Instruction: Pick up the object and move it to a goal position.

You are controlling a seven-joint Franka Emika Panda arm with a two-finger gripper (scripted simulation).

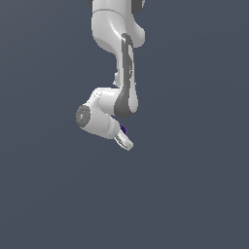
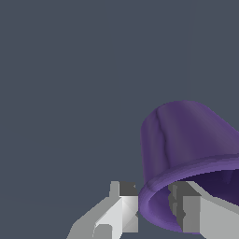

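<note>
In the exterior view the white arm (image 1: 116, 58) hangs against a plain slate-grey backdrop, and the gripper (image 1: 123, 140) sits at its low end. The object (image 1: 123, 130), a small dark purple speck, shows right against the gripper, just above the fingers (mostly hidden by the hand).

In the wrist view the object (image 2: 186, 144) looks like a purple cup with a flared rim. One finger (image 2: 122, 205) presses outside that rim, the other (image 2: 190, 211) sits inside, so the fingers pinch its wall.

Plain dark grey-blue ground (image 1: 194, 194); nothing seen resting on it.
</note>
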